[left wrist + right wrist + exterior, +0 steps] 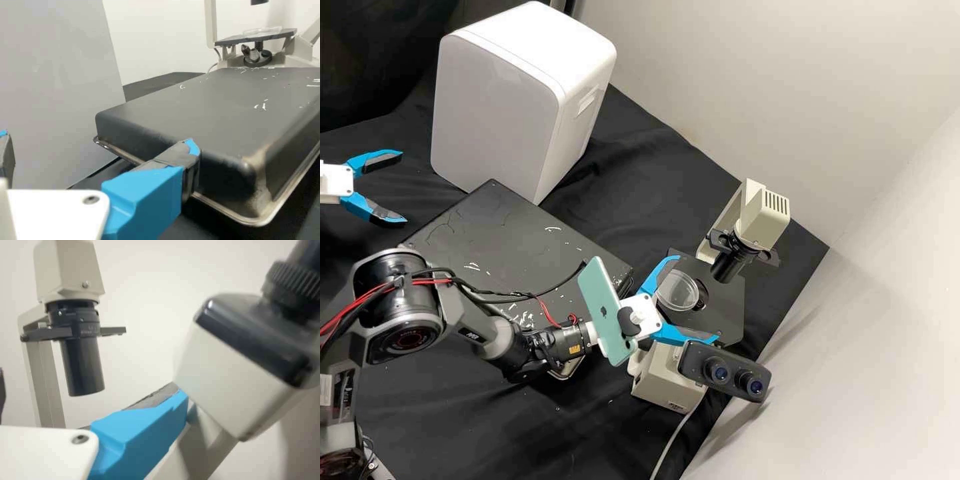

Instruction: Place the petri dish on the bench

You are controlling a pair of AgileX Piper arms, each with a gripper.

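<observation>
Right gripper point(693, 298) astride petri dish point(677, 291), microscope condenser point(727, 263) overhead

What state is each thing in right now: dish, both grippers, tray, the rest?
petri dish: flat on the microscope stage, not yet on the bench.
right gripper: open, straddling the petri dish.
left gripper: open, empty, beside the black tray.
black tray: upside down on the bench.
microscope: upright.
white box: upright.
</observation>
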